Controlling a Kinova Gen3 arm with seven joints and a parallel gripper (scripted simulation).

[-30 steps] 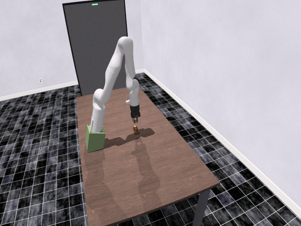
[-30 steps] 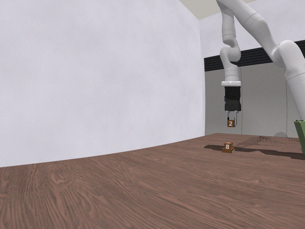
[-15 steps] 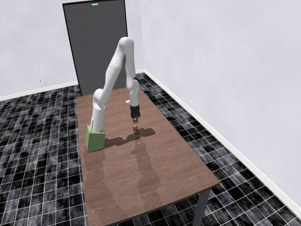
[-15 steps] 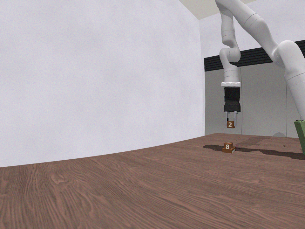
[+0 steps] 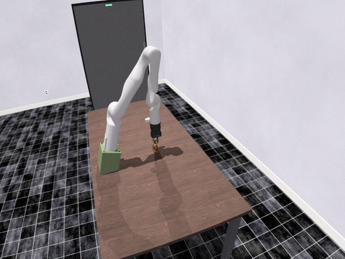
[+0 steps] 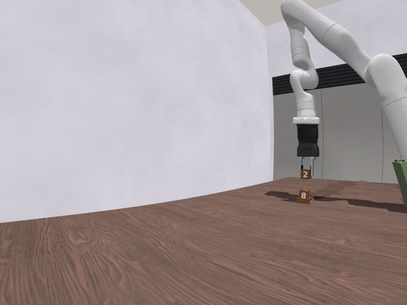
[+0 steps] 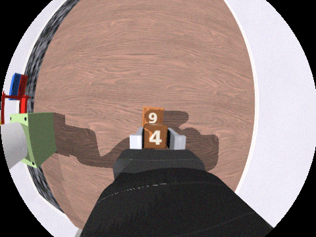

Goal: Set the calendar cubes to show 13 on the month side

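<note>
In the top view, low centre of the arm, the two cubes and the tray are too small for you to read any digit, and the end effector hides part of the lifted one. In the exterior view the month's name on the tray is too small to read, the arm's upper links run off the top and right edges, and the green pedestal is cut by the right edge. In the wrist view the dark body of the end effector fills the lower frame and covers the near counter, while the held cube hides part of the lower cube and all of the tray.
</note>
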